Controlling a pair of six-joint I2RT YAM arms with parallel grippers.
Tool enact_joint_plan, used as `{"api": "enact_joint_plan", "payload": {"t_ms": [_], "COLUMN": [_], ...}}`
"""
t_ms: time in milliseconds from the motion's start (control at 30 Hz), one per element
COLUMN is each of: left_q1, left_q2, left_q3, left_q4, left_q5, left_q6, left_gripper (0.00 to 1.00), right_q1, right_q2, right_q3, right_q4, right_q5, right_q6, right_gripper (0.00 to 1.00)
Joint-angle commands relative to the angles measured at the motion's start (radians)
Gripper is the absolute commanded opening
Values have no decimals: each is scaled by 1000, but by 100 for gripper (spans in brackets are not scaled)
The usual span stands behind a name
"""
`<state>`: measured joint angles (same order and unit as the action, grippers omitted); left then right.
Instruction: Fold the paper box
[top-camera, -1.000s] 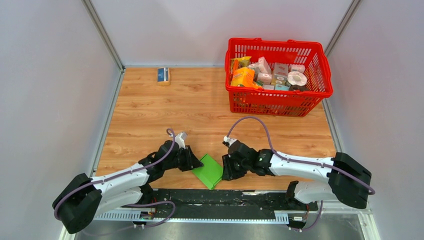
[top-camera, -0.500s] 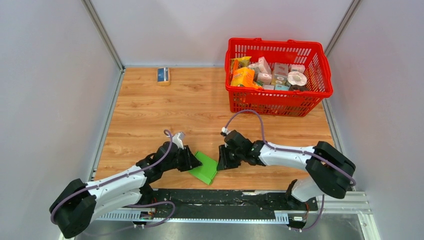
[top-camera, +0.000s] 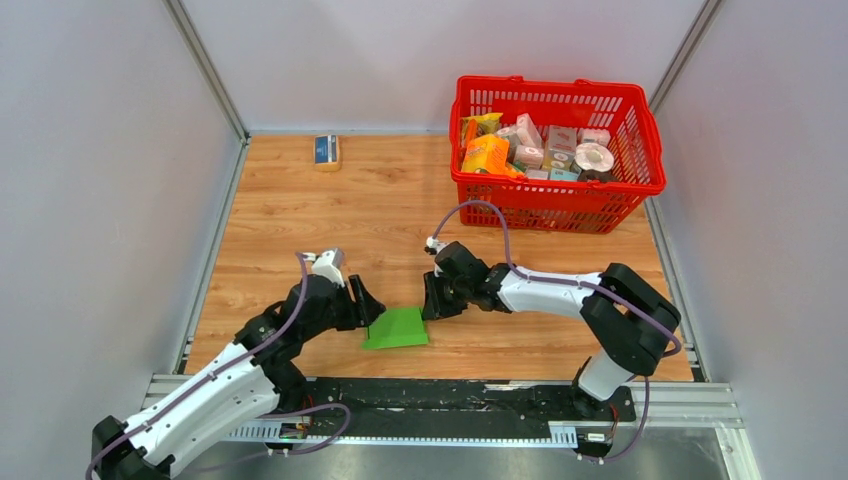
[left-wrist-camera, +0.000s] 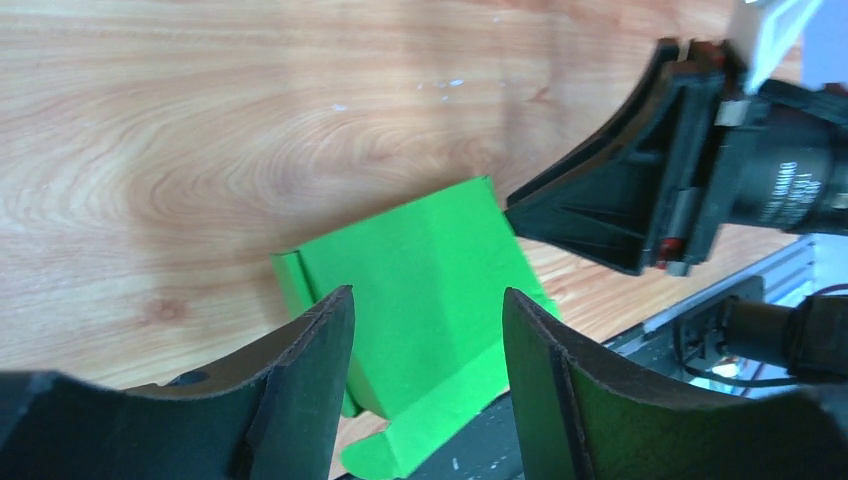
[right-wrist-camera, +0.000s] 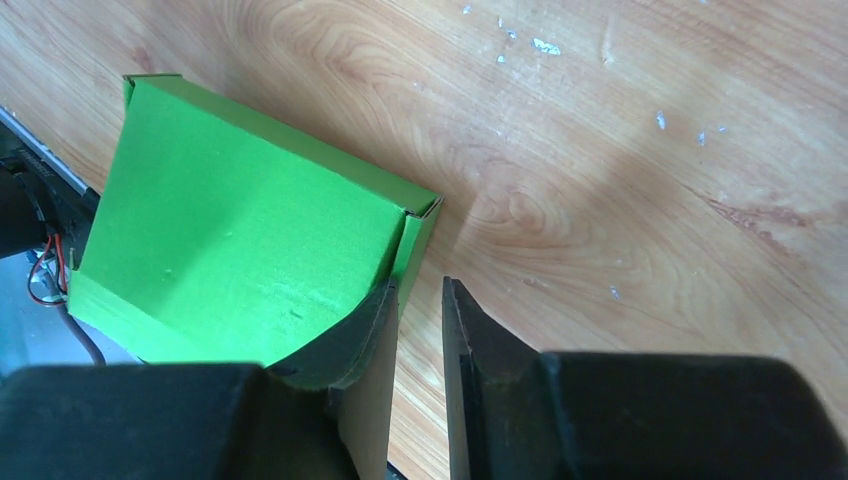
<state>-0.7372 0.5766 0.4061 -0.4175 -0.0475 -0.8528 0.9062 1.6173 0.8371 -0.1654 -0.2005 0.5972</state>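
The green paper box (top-camera: 397, 328) lies flat on the wooden table near its front edge, between the two arms. My left gripper (top-camera: 368, 306) stands just left of the box, open and clear of it. In the left wrist view the paper box (left-wrist-camera: 430, 255) shows beyond my left gripper (left-wrist-camera: 426, 300), with a flap sticking out short of the table edge. My right gripper (top-camera: 428, 304) sits at the box's right upper corner. In the right wrist view my right gripper (right-wrist-camera: 420, 285) has only a narrow gap with bare wood in it, and the paper box's (right-wrist-camera: 230, 225) side flap ends at its left fingertip.
A red basket (top-camera: 553, 210) full of packages stands at the back right. A small blue-and-tan box (top-camera: 326, 150) lies at the back left. A black rail (top-camera: 450, 395) runs along the near table edge, and grey walls close both sides.
My left gripper opened, let go of the box and drew back to the left. The box dropped from a tilt to lying flat. My right gripper moved forward and a little left and narrowed.
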Motion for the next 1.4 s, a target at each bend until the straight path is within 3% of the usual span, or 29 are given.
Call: {"api": "enact_joint_plan", "payload": {"t_ms": [0, 67, 167, 233, 300, 467, 567, 733, 867, 967, 1067, 1100, 1200, 1367], "left_q1": [21, 21, 21, 19, 21, 21, 21, 21, 19, 21, 19, 19, 21, 21], "left_q2": [35, 80, 134, 140, 123, 86, 83, 77, 55, 20, -41, -85, -170, -198], "left_q3": [-47, -85, -90, -99, -110, -150, -171, -170, -156, -136, -113, -110, -107, -102], "left_q4": [7, 130, 128, 118, 112, 92, 106, 103, 76, 40, -32, -65, -119, -168], "left_q5": [66, 139, 130, 120, 109, 80, 84, 89, 78, 72, 54, 51, 18, 34], "left_q6": [55, 47, 32, 32, 28, 18, 3, 4, 6, 5, -12, -20, -54, -95], "left_gripper": [64, 56, 44, 39, 37, 34, 34, 32, 32, 33, 42, 52, 68, 72], "right_q1": [-9, -9, -13, -21, -49, -69, -59, -38, -29, -32, -36, -39, -55, -76], "right_q2": [39, 32, -8, -39, -85, -120, -68, 22, 64, 73, 66, 62, 55, 53], "right_q3": [-6, -3, 10, 8, -3, -33, -27, -10, -12, -30, -67, -76, -113, -148], "right_q4": [-25, -32, -72, -100, -106, 13, 58, 107, 119, 124, 136, 142, 156, 217], "right_q5": [66, 62, 69, 64, 20, -140, -232, -260, -232, -212, -200, -198, -204, -212], "right_q6": [-59, -60, -57, -50, -40, -34, -31, -24, -19, -17, -11, -7, 6, 16], "right_gripper": [25, 24, 25, 34, 43, 48, 49, 49, 41, 35, 25, 23, 17, 11]}}
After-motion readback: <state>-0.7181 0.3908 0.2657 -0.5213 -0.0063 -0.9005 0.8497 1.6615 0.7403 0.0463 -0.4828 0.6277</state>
